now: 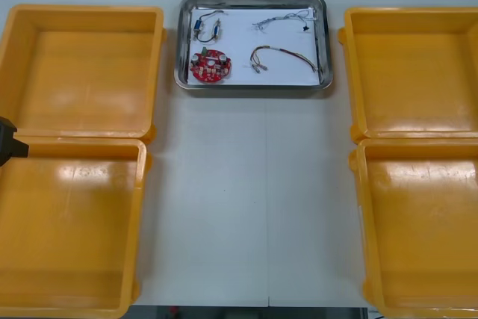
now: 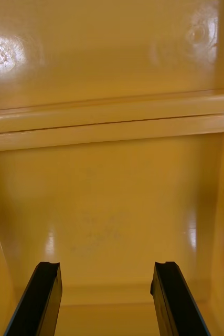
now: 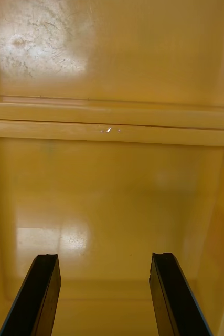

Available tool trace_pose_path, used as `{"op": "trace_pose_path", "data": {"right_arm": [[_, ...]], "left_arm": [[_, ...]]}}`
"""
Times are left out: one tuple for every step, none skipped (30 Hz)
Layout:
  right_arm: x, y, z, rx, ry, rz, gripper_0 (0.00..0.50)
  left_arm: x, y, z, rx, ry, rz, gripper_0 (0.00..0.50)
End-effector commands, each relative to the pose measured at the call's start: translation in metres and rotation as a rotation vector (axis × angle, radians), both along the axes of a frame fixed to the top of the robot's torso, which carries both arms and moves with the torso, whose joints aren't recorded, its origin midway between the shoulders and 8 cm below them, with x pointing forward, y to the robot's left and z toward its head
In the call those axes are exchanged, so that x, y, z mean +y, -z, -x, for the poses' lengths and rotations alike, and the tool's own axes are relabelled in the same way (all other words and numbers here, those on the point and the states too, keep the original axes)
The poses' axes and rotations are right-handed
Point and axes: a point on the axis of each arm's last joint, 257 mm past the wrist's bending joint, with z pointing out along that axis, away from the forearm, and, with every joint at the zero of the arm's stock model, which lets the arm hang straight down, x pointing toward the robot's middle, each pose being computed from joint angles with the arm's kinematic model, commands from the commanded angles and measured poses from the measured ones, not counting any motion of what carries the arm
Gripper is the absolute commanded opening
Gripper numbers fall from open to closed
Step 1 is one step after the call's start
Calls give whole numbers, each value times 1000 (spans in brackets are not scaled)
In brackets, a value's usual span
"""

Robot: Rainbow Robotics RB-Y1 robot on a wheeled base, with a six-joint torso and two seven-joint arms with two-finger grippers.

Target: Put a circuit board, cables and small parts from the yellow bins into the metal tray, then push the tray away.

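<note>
The metal tray (image 1: 254, 86) stands at the far middle of the table, white inside. In it lie a round red circuit board (image 1: 210, 66), a dark cable (image 1: 207, 28), a pale twisted cable (image 1: 284, 19) and a red and yellow cable (image 1: 281, 55). My left gripper (image 3: 105, 296) is open over the bare floor of a yellow bin (image 3: 112, 199), nothing between its fingers. My right gripper (image 2: 106, 299) is open too, above another bare bin floor (image 2: 112, 210). A black part of the left arm (image 1: 9, 147) shows at the table's left edge.
Two yellow bins sit on the left, far (image 1: 82, 80) and near (image 1: 67, 237), and two on the right, far (image 1: 418, 72) and near (image 1: 426, 229). All look bare inside. White table (image 1: 246, 199) lies between them.
</note>
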Motion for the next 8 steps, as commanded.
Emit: {"op": "trace_pose_path", "data": {"right_arm": [[2, -2, 3, -10, -29, 12, 500], [4, -2, 3, -10, -37, 19, 500], [5, -2, 3, -11, -41, 22, 500], [6, -3, 3, -13, -46, 27, 500], [9, -2, 2, -10, -58, 27, 500], [10, -1, 2, -9, -62, 27, 500], [12, -2, 1, -10, -69, 29, 500], [13, -2, 1, -12, -76, 37, 500]], "left_arm": [[3, -4, 3, -19, 78, -58, 500], [3, -4, 3, -19, 78, -58, 500], [3, -4, 3, -19, 78, -58, 500], [3, -4, 3, -19, 78, -58, 500], [3, -4, 3, -19, 78, -58, 500], [3, -4, 3, -19, 78, -58, 500], [3, -4, 3, -19, 78, -58, 500], [3, -4, 3, -19, 78, -58, 500]]}}
